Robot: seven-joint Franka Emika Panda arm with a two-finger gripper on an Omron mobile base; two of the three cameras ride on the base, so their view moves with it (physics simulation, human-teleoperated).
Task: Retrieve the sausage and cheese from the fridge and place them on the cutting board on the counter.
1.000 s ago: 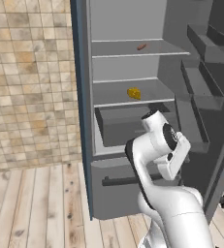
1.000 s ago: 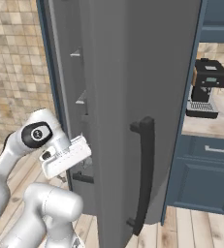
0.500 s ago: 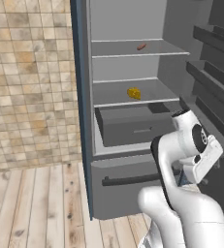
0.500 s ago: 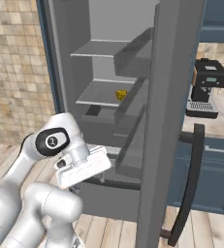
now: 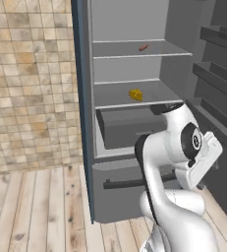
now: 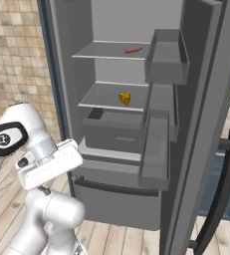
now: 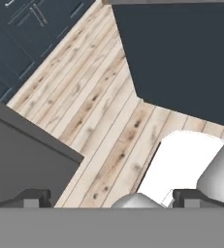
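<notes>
The fridge [image 5: 125, 19] stands open, its door [image 6: 206, 74] swung wide to the right. The sausage [image 5: 143, 47] [image 6: 133, 50], short and reddish-brown, lies on the top shelf. One shelf lower sits the yellow cheese [image 5: 135, 94] [image 6: 125, 98]. My gripper [image 7: 111, 198] is open with nothing between its fingers, and it points down at the wooden floor. The hand [image 5: 206, 157] [image 6: 49, 164] hangs low in front of the fridge's lower part, well below both foods. The cutting board and the counter are out of view.
A grey drawer [image 5: 129, 125] [image 6: 111, 134] sits under the cheese shelf. Door bins [image 6: 166, 57] jut from the open door, whose dark bar handle [image 6: 221, 199] stands at the right. Dark blue cabinets [image 7: 21, 29] line the far side of the floor. A tiled wall [image 5: 31, 83] is on the left.
The fridge door has swung from about half open to wide open. My hand has moved with it to the right and lower, with the jaws still open.
</notes>
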